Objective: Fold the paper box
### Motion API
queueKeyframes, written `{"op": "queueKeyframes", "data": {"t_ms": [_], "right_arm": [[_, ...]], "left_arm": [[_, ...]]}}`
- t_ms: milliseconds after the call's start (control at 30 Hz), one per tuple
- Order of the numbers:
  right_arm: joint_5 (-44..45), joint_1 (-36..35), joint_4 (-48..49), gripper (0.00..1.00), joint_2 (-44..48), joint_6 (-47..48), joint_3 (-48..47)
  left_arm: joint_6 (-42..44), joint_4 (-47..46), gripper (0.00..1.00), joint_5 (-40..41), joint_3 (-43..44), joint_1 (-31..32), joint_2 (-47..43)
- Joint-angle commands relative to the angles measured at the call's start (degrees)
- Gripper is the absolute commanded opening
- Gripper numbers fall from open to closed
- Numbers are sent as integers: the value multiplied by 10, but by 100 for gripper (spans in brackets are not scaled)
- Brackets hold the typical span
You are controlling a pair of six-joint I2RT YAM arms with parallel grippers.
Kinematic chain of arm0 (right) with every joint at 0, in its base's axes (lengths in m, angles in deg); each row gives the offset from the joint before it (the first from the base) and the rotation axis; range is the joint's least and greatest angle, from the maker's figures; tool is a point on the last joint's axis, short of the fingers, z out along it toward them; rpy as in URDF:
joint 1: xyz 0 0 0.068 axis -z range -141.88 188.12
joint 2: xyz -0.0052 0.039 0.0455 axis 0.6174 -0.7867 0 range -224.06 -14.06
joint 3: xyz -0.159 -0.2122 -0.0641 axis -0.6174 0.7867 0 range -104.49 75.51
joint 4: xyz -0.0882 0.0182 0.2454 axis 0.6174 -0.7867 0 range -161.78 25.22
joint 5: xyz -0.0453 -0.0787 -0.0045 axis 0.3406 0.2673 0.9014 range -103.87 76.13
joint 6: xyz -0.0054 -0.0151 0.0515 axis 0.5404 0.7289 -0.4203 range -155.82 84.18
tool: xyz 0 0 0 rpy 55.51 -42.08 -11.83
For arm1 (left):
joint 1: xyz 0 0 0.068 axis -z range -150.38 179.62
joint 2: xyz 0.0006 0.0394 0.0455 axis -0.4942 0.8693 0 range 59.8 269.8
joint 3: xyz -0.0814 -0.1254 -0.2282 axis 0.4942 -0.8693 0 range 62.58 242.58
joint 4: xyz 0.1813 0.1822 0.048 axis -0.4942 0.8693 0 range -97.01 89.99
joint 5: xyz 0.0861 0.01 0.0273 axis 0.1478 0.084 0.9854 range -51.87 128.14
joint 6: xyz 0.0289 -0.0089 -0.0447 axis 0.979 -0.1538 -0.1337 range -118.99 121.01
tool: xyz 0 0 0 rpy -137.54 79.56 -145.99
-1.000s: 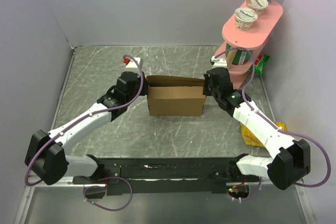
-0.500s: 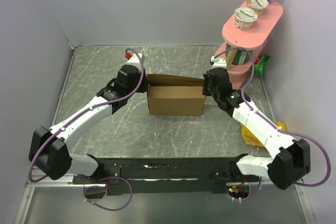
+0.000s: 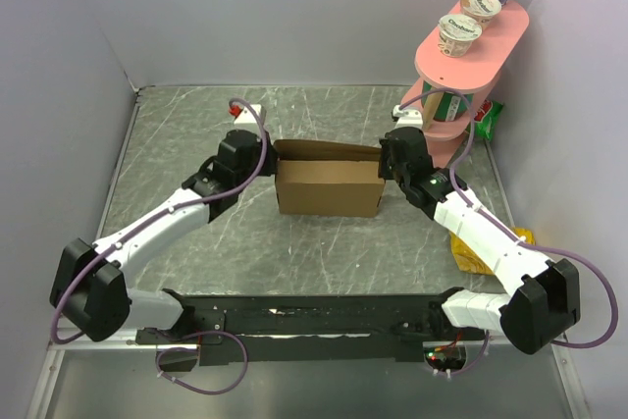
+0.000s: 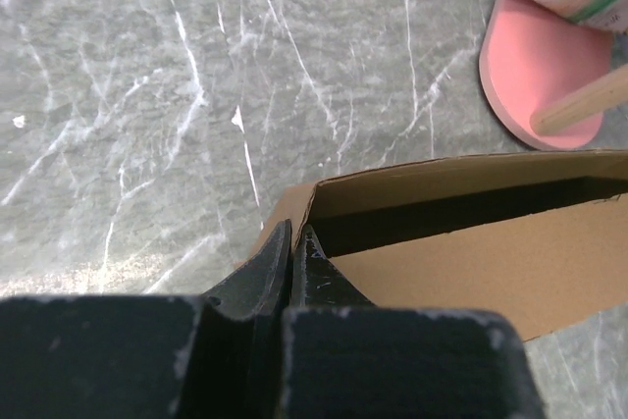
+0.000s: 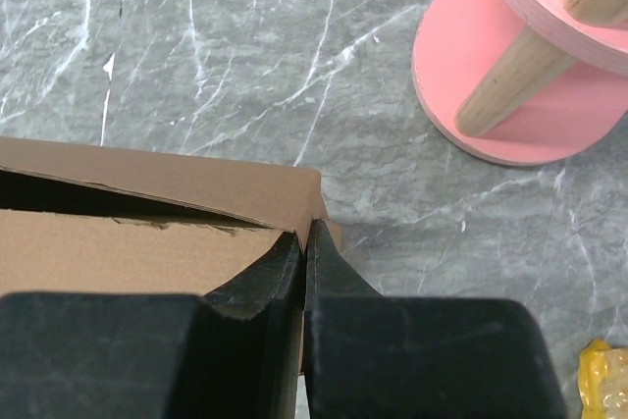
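The paper box [image 3: 329, 188] is plain brown cardboard and stands as a shallow rectangular box in the middle of the table, its lid flap raised along the far side. My left gripper [image 3: 267, 160] is at the box's left end. In the left wrist view the gripper [image 4: 292, 235] is shut on the left wall at the corner of the box [image 4: 491, 262]. My right gripper [image 3: 386, 162] is at the right end. In the right wrist view the gripper [image 5: 306, 233] is shut on the right wall of the box [image 5: 147, 242].
A pink three-tier shelf [image 3: 471, 41] with yogurt cups stands at the far right, close behind my right gripper. A green packet [image 3: 488, 117] lies by its foot. A yellow packet [image 3: 476, 252] lies near the right arm. A small red-and-white fitting sits on my left gripper.
My left wrist swung a little toward the far side, then came partly back. The box and my right arm have hardly moved.
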Motion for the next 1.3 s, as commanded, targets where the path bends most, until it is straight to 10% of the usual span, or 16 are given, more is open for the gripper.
{"op": "queueKeyframes", "data": {"t_ms": [0,1267], "right_arm": [[-28,-18,-64,0,-24,-16,18],[89,-67,90,0,101,-72,252]], "left_arm": [[-15,-24,1,33,-57,57,-21],[128,-325,1,50,-311,115,10]]}}
